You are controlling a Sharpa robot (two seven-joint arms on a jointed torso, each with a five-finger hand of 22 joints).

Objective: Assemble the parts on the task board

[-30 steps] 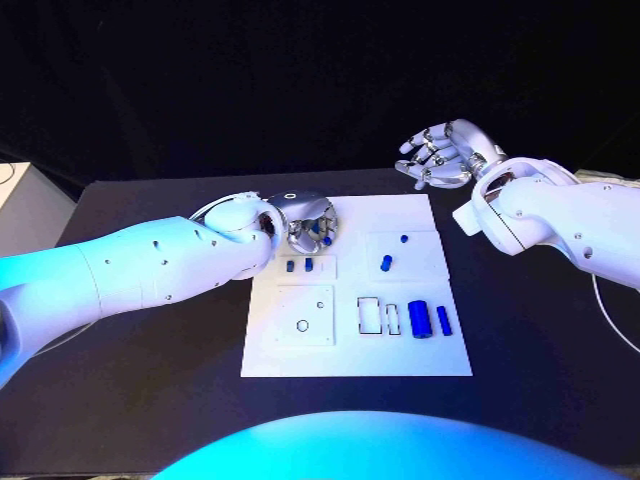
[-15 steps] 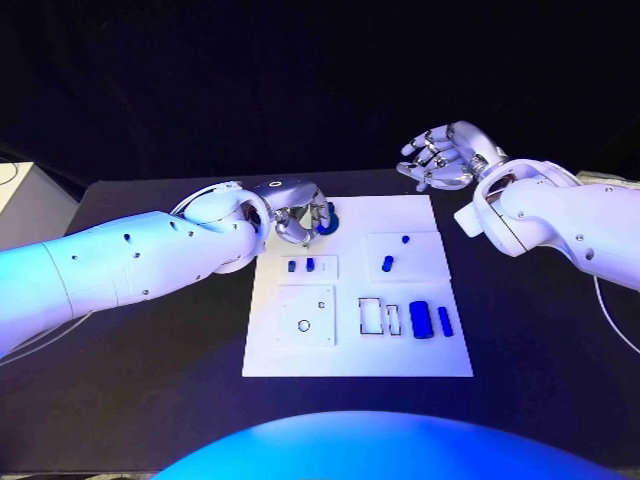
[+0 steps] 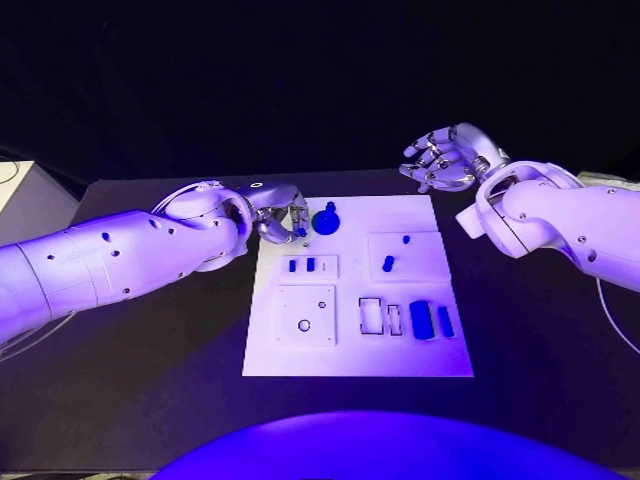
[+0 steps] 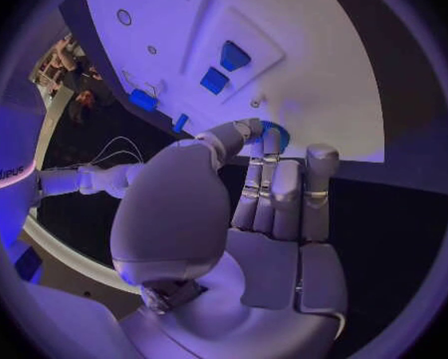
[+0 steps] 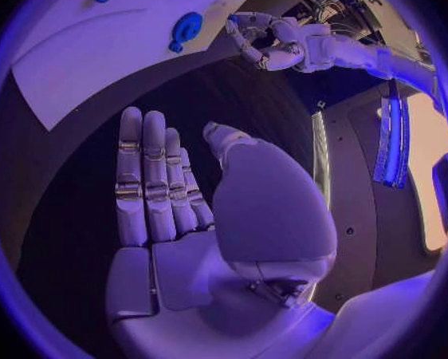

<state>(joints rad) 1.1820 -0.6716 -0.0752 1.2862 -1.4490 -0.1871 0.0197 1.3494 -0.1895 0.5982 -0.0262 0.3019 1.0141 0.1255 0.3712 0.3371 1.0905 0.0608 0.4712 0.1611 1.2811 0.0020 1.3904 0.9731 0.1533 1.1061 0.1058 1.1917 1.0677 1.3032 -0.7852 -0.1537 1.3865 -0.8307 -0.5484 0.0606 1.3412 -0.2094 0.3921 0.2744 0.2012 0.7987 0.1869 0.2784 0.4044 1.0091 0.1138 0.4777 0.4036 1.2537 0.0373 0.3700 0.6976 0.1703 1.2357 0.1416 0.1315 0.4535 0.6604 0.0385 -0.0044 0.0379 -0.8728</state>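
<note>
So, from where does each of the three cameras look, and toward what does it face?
Head view: from the robot's head, looking down at the white task board on the black table; both white arms show.
Left wrist view: behind the left hand, facing the board's edge.
Right wrist view: behind the open right hand, raised off the table.
Shared: head and right wrist views both show the round blue part and the left hand.

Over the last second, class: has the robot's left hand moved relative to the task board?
Yes. The left hand has drawn back toward the task board's far left corner, uncovering a round blue part.
</note>
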